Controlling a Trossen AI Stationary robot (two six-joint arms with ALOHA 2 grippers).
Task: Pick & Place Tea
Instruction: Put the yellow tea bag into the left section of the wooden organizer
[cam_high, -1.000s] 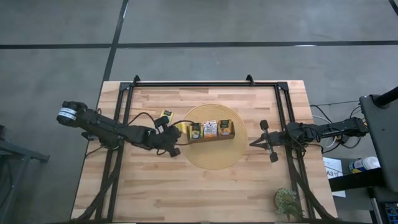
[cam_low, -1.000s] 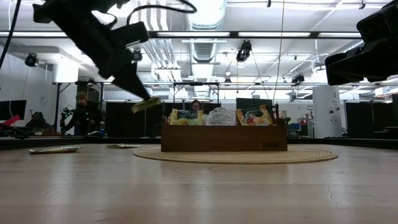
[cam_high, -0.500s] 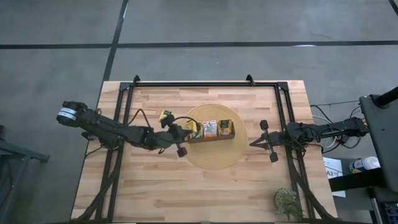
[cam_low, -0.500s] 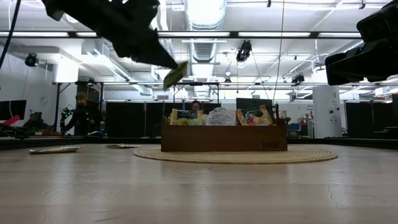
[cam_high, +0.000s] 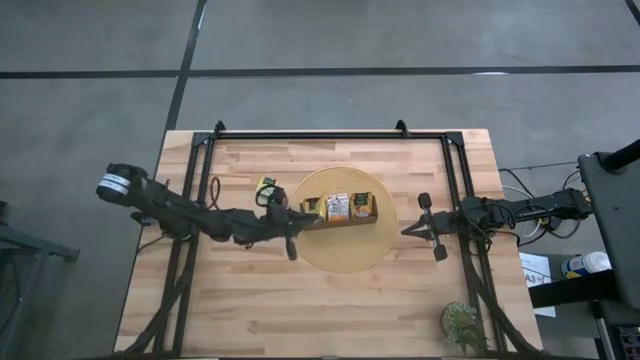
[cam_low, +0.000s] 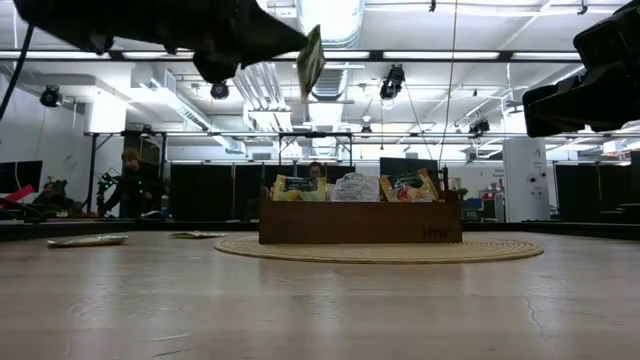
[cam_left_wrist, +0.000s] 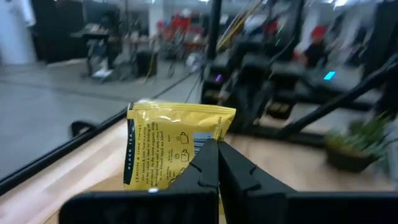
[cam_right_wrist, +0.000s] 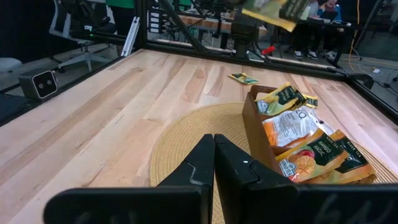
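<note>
That yellow tea packet (cam_left_wrist: 171, 149) pinched shut in the left hand (cam_left_wrist: 214, 163) looks featherlight and floppy, so grabbing an edge works fine.

wooden tray (cam_high: 340, 222) on round woven mat (cam_high: 345, 250) | potted plant (cam_high: 461, 324) at table corner

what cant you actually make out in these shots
- Left wrist view: small print on the yellow tea packet is blurred; the left gripper covers its lower corner.
- Low view: wooden tray wall hides its packets' lower halves.
- High view: loose packet on the table is too small to read.
</note>
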